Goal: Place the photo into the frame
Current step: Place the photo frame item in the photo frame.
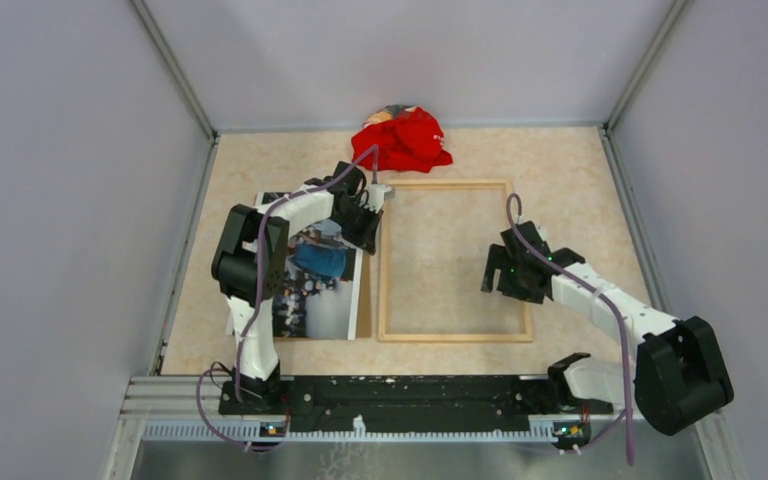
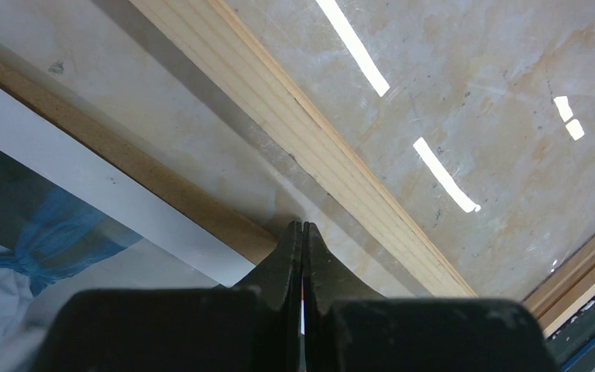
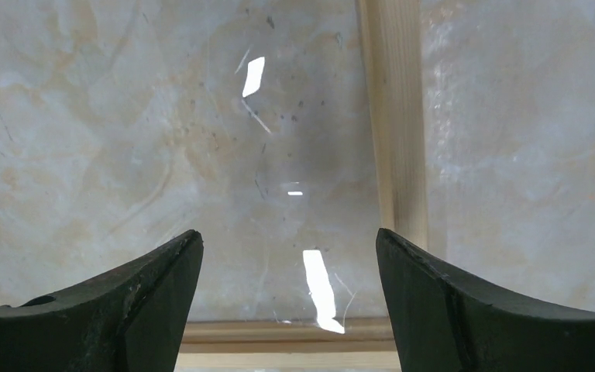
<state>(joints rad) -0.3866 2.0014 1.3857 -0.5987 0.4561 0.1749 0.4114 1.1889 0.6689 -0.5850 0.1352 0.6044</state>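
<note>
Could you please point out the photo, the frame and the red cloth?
photo [image 1: 330, 305]: top external view, pale lower part.
frame [image 1: 455, 337]: top external view, near rail.
red cloth [image 1: 408, 140]: top external view, middle.

The top camera looks steeply down over the whole bench [image 1: 580, 180]; both wrist cameras sit close above the shared frame [image 1: 455, 337].

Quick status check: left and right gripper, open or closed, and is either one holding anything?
Left gripper: closed, nothing visibly held.
Right gripper: open, empty, above the frame.
</note>
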